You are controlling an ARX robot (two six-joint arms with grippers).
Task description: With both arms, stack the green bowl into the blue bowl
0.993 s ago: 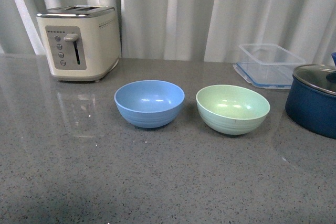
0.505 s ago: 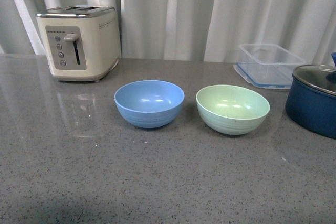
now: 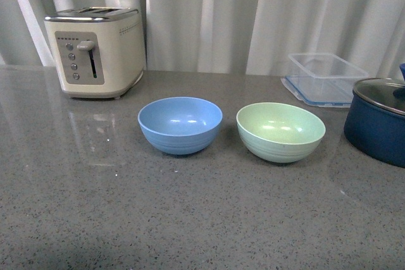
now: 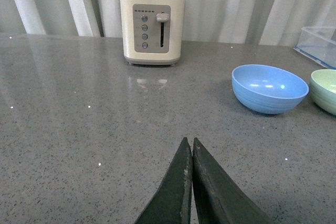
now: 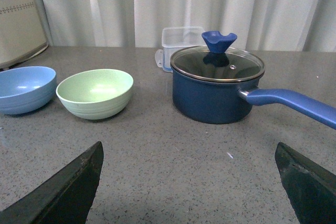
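The blue bowl (image 3: 180, 124) and the green bowl (image 3: 280, 131) stand upright side by side on the grey countertop, a small gap between them, green to the right. Neither arm shows in the front view. In the left wrist view my left gripper (image 4: 189, 142) is shut and empty, low over bare counter, well short and left of the blue bowl (image 4: 269, 88); the green bowl's edge (image 4: 324, 90) shows beyond. In the right wrist view my right gripper (image 5: 189, 148) is wide open and empty over bare counter, the green bowl (image 5: 95, 92) and blue bowl (image 5: 25, 88) ahead to one side.
A cream toaster (image 3: 96, 50) stands at the back left. A clear plastic container (image 3: 324, 76) sits at the back right. A dark navy lidded pot (image 3: 378, 118) with a long blue handle (image 5: 294, 103) stands close right of the green bowl. Curtains hang behind the counter.
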